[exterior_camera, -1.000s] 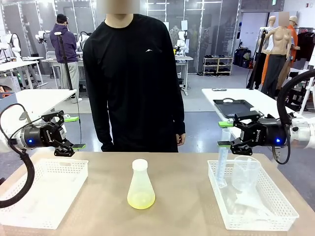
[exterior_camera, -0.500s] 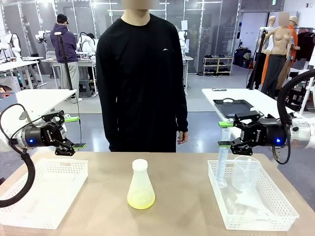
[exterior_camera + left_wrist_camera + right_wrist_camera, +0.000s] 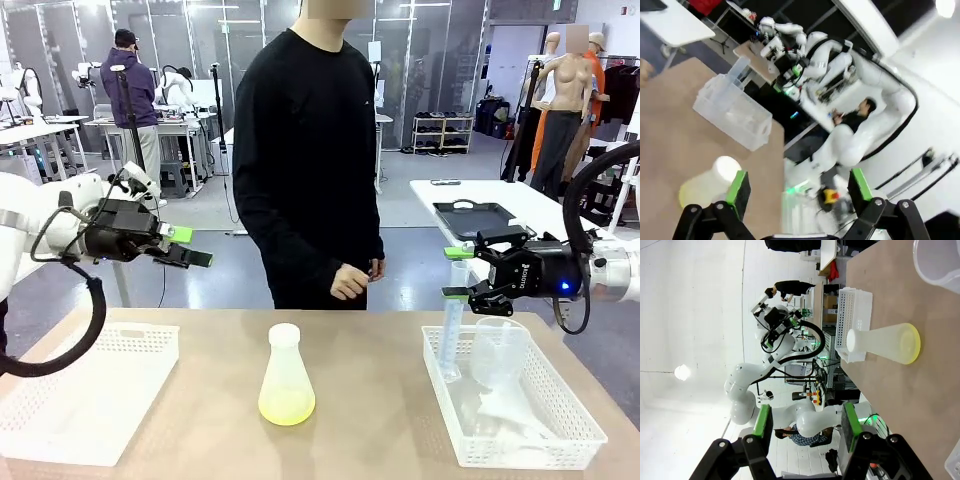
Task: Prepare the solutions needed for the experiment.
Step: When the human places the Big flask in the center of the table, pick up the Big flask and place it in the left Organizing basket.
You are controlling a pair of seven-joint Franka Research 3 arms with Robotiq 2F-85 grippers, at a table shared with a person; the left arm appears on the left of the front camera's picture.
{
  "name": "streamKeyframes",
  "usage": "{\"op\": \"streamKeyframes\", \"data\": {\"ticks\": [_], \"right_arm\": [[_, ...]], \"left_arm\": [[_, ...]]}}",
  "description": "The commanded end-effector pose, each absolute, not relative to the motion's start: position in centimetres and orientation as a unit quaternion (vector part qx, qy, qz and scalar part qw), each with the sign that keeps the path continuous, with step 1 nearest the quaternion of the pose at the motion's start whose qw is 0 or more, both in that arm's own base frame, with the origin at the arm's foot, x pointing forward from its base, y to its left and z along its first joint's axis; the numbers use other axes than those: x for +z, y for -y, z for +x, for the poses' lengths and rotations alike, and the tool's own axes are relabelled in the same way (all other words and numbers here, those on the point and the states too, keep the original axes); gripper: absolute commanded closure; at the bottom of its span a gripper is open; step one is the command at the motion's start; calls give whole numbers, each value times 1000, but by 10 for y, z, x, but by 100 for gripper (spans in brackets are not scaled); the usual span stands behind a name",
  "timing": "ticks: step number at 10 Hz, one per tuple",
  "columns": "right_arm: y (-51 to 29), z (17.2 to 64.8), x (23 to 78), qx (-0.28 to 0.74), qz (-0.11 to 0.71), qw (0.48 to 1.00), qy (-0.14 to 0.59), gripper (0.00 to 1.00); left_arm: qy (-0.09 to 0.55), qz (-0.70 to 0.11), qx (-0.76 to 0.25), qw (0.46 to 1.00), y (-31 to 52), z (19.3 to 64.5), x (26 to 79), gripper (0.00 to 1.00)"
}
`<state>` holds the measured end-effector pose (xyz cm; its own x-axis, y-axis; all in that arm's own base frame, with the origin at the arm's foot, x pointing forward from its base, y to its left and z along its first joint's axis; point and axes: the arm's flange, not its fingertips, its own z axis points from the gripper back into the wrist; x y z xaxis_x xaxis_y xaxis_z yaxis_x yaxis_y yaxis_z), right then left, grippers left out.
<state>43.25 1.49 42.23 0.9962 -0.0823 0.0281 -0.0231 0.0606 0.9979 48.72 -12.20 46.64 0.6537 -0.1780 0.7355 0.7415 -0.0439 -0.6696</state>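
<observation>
The left gripper (image 3: 190,247) is hovering wide open and empty above the table's left side, the right gripper (image 3: 457,272) is hanging open and empty above the right basket (image 3: 520,450), and the solution (image 3: 286,406) is sitting in a flask (image 3: 285,368) mid-table.

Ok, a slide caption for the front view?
Capped flask of yellow-green solution on the table; left gripper and right gripper hover open; person opposite.
</observation>
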Motion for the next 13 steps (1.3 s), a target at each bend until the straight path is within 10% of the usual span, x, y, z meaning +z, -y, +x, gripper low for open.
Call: {"op": "streamKeyframes", "data": {"ticks": [1,7,9,13], "right_arm": [[-15,432,423,-17,687,725,41,30],[-15,432,423,-17,687,725,41,30],[-15,432,423,-17,687,725,41,30],[-15,432,423,-17,687,725,41,30]], "left_arm": [[268,-584,-402,652,131,493,465,0],[251,-600,-396,648,130,491,470,0],[420,-589,-466,510,119,535,454,0],[461,-546,-489,500,108,565,397,0]]}}
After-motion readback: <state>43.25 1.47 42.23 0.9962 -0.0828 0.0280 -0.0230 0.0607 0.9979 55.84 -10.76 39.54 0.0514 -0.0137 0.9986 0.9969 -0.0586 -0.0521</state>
